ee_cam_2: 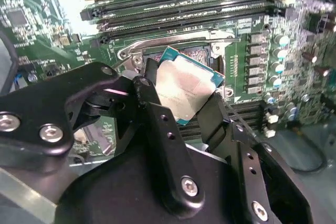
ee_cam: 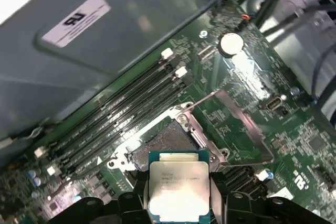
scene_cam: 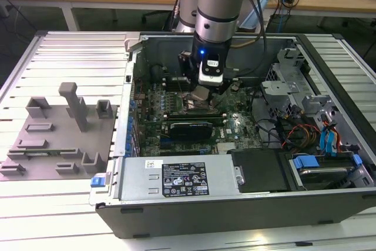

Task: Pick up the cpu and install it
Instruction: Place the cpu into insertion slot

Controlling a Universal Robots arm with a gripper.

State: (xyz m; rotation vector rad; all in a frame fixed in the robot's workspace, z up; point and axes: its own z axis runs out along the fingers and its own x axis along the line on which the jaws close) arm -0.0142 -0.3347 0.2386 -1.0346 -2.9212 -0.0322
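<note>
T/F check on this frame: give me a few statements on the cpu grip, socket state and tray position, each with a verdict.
1. The gripper is shut on the cpu. True.
2. The cpu is already seated in the socket. False: the first wrist view shows the socket bare, with the cpu held between the fingers beside it.
3. The socket's metal frame is swung open. True.
4. The gray tray lies inside the computer case. False: it lies on the slatted table, outside the case on the exterior view's left.
5. The arm reaches down into the open case over the motherboard. True.
</note>
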